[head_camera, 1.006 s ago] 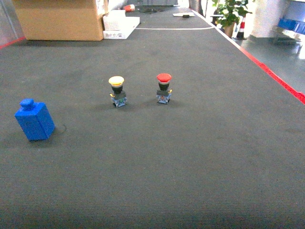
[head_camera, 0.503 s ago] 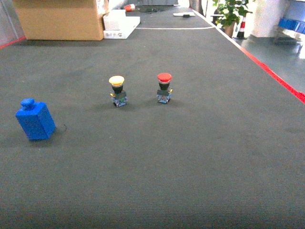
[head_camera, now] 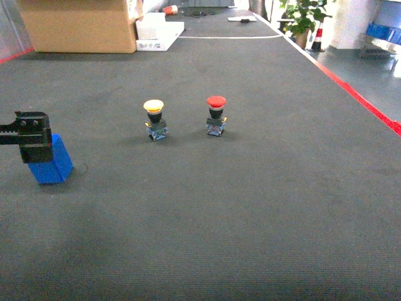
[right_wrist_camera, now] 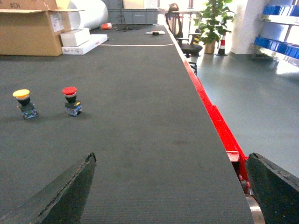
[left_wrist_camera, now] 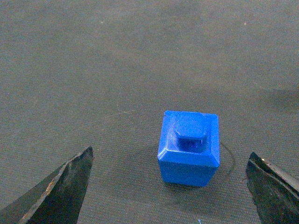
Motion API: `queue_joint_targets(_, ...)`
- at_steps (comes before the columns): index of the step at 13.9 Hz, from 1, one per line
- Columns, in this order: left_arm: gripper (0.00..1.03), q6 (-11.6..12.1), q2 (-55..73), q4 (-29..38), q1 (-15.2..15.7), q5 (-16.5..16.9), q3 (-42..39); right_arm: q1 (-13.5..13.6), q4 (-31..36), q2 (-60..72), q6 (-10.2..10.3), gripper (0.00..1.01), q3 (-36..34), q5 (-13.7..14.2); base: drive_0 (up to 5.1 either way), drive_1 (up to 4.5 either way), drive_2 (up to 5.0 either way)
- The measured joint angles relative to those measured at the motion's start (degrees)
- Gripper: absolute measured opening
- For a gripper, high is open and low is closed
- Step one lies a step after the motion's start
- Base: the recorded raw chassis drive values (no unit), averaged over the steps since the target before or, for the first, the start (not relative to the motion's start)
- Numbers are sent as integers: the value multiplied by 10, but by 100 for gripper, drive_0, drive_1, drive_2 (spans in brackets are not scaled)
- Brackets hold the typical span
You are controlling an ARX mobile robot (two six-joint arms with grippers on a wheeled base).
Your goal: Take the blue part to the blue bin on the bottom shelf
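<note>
The blue part is a blue block with a raised knob on top, standing on the dark mat at the far left. My left gripper hangs over it and hides its knob in the head view. In the left wrist view the blue part sits between and just beyond the wide-open fingers of the left gripper, touching neither. My right gripper is open over bare mat near the red edge and is not in the head view. Blue bins line a shelf rack far to the right.
A yellow push button and a red push button stand mid-mat. A cardboard box and white boxes sit at the back. The red strip marks the mat's right edge, with a drop to the floor beyond.
My left gripper has come into the head view from the left and now covers the top of the blue part. The buttons have not moved.
</note>
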Motion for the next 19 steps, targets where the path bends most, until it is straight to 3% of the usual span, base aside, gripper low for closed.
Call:
queue_joint_targets(2, 98, 5, 71, 8, 0, 34, 36, 0, 0, 0, 0, 98, 0, 0, 0, 0, 0)
queue_joint_targets(7, 98, 9, 199, 41, 17, 57, 117, 0, 0, 0, 0, 98, 0, 0, 0, 0, 0)
queue_joint_targets(8, 93, 11, 211, 37, 19, 63, 121, 0, 0, 0, 0, 98, 0, 0, 0, 0, 0)
queue_joint_targets(11, 61, 13, 214, 82, 15, 75, 120, 0, 0, 0, 0, 98, 0, 0, 0, 0, 0)
queue_joint_targets(12, 47, 13, 211, 88, 13, 74, 116, 0, 0, 0, 0, 98, 0, 0, 0, 0, 0)
queue_joint_targets(13, 45, 12, 209, 96, 12, 73, 112, 0, 0, 0, 0, 98, 0, 0, 0, 0, 0)
queue_joint_targets(16, 44, 10, 166, 129, 12, 58, 67, 0, 0, 0, 0, 98, 0, 0, 0, 0, 0)
queue_joint_targets(18, 44, 24, 64, 178, 6, 49, -22, 0, 0, 0, 0, 98, 0, 0, 0, 0, 0)
queue_joint_targets(19, 44, 23, -14, 151, 0, 52, -67, 0, 0, 0, 0, 98, 0, 0, 0, 0, 0)
